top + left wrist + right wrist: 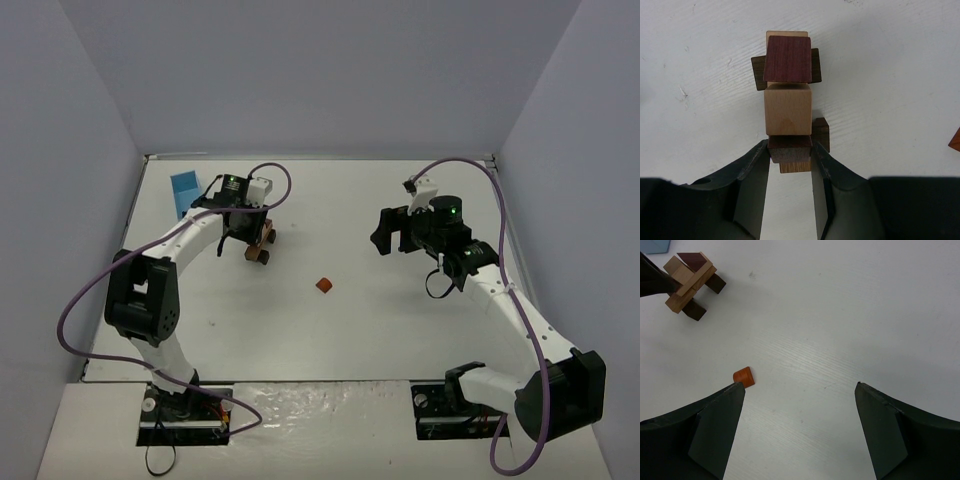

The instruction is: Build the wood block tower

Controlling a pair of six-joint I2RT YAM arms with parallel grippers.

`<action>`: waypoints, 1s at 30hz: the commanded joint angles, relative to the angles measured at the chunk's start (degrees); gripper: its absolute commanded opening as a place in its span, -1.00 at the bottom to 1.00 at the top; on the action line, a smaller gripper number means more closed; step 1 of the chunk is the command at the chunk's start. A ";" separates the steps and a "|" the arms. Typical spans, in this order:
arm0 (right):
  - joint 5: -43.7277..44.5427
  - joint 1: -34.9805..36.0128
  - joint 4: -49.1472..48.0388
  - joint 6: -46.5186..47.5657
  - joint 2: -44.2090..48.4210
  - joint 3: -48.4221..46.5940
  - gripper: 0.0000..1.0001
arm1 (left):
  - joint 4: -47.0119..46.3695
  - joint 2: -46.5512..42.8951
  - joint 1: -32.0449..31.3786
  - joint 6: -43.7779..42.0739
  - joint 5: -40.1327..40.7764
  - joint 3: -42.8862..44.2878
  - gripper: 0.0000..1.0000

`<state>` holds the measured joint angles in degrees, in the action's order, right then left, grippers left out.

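The tower (262,247) of wood blocks stands at the back left, under my left gripper (252,236). In the left wrist view the tower (788,107) stacks tan, dark brown and reddish-purple pieces. My left gripper (790,151) is shut on the dark brown block nearest the camera, one finger against each side of it. A small reddish-orange block (324,285) lies alone mid-table, also visible as the orange block (744,376) beside my right gripper's left finger. My right gripper (800,386) hangs open above bare table, holding nothing. The tower (689,280) shows at that view's upper left.
A light blue box (185,190) lies at the back left corner, just behind the left gripper. Grey walls close in the table on the left, back and right. The right gripper (386,233) hovers at mid-right.
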<state>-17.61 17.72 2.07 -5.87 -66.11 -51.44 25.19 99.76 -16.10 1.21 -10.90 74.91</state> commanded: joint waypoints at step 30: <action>0.29 0.21 -2.33 0.77 0.45 -1.65 0.80 | -1.64 0.43 0.28 -0.24 -0.88 3.66 -0.63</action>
<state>-17.58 17.72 2.07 -5.82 -66.11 -51.44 25.19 100.73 -16.10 1.17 -10.94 75.57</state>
